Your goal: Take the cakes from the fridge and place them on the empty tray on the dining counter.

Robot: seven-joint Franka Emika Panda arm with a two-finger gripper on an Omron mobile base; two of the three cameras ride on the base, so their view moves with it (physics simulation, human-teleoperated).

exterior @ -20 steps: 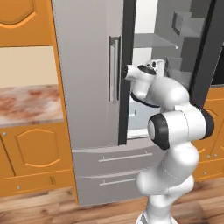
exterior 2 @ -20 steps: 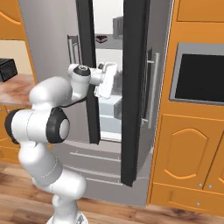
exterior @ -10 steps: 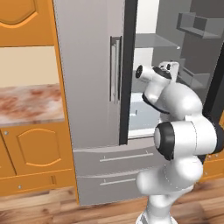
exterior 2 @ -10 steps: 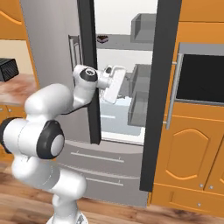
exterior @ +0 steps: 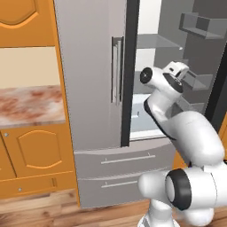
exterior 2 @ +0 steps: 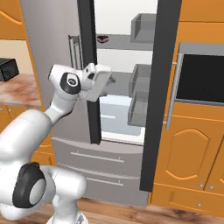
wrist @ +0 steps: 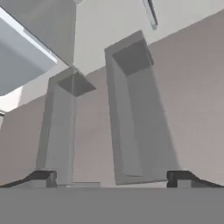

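I'm still in the door-opening step: the fridge [exterior 2: 127, 87] has its right door swung wide, its left door is shut, and nothing has been picked up yet. On the upper shelf, in the right base view, I can see one small dark slice [exterior 2: 103, 39], which I take to be the chocolate cake; the white slice I can't make out from here. The gripper [exterior 2: 108, 81] sits at the mouth of the open compartment, just past the dark centre strip [exterior 2: 91, 70], below the cake's shelf and off to one side of it. Its fingers stand fully apart with nothing between them; in the hand view the two dark fingertips [wrist: 40, 176] frame empty space, and the camera looks at the grey door bins [wrist: 135, 118] on the inside of the open door, not at the shelf. So the hand is aimed sideways toward the door rather than into the cabinet. The arm is folded, elbow low, forearm rising to the wrist [exterior: 170, 82] at mid-fridge height. My next move, as I judge it, is to turn the hand left and bring it to the shut left door's handle to open it.
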